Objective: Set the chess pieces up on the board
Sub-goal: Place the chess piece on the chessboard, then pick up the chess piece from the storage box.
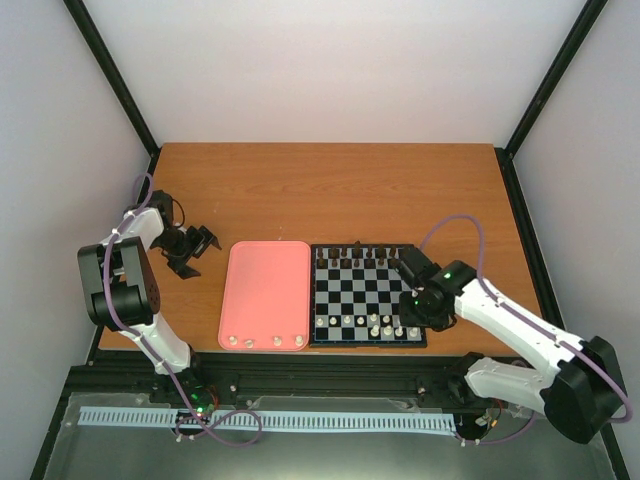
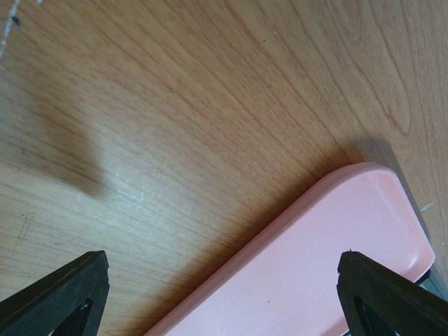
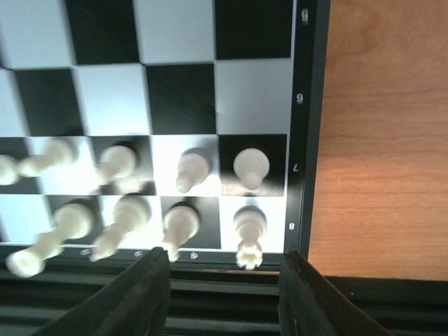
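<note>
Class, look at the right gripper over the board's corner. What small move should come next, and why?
Probably lift the right gripper straight up: its jaws stand apart, the corner piece stands upright on the board, and white pieces wait on the pink tray.

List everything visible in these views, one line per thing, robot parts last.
table: one, brown wood, under everything.
tray: one, pink, close beside the board's left side.
board: one, black and pale squares, black rim, table centre.
cream-white chess pieces: several, too small to count, on the board's two near rows.
cream-white pieces on the tray: four, along its near edge.
dark pieces: several, brown-black, at the board's far edge.
left arm: one, white and black, left of the tray.
right arm: one, white and black, reaching to the board.
left claw: black, open, over the table just left of the tray.
right claw: black, open, at the board's near right corner.
</note>
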Available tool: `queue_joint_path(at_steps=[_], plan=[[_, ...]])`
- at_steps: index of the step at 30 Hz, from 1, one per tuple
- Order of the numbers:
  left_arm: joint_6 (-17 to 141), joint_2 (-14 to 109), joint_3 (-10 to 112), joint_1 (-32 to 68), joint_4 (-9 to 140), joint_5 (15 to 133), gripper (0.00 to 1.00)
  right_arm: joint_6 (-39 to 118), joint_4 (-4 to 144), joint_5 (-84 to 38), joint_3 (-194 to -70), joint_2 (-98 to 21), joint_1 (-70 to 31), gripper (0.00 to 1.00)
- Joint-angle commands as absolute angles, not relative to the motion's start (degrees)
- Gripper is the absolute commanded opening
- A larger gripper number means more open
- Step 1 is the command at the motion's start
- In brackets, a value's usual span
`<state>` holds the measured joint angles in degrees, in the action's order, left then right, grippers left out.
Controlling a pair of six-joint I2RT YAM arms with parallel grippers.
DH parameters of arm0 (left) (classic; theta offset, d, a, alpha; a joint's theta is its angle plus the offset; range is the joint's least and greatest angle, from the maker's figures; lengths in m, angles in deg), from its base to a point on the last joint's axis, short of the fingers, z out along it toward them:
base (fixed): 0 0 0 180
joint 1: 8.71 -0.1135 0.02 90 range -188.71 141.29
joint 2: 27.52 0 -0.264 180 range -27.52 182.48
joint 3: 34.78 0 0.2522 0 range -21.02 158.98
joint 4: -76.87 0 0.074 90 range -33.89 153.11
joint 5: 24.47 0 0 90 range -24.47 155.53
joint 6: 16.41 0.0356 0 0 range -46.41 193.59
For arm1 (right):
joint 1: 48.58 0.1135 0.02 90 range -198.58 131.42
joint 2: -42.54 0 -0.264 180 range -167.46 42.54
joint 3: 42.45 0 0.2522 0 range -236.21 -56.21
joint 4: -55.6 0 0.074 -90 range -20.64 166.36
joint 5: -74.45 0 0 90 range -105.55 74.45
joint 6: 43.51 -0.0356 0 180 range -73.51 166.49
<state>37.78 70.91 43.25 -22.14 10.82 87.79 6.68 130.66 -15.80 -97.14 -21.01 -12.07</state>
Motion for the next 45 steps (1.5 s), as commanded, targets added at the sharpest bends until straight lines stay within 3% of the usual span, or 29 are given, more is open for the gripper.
queue_joint_path(at_steps=[1, 8, 12, 21, 30, 45], plan=[[38.2, 71.5, 45.7, -21.8, 10.9, 87.5, 1.00, 9.1, 135.9, -15.3, -104.8, -18.9, -12.5, 0.46], [38.3, 71.2, 45.5, -21.8, 10.8, 87.2, 1.00, 16.0, 134.1, -15.1, -121.5, -29.5, -10.0, 0.53], [38.4, 71.1, 45.4, -21.8, 10.7, 87.1, 1.00, 21.0, 131.3, -13.0, -133.5, -43.1, -2.2, 0.58], [38.3, 70.7, 46.3, -21.8, 10.4, 87.6, 1.00, 29.3, 130.0, -16.6, -160.0, -69.2, 13.3, 0.57], [38.2, 69.5, 44.2, -21.7, 11.4, 88.2, 1.00, 28.3, 130.2, -21.1, -148.9, -67.1, 18.9, 0.56], [38.1, 69.2, 44.4, -21.0, 11.3, 88.3, 1.00, 29.3, 128.3, -21.8, -146.6, -68.7, 20.7, 0.54]])
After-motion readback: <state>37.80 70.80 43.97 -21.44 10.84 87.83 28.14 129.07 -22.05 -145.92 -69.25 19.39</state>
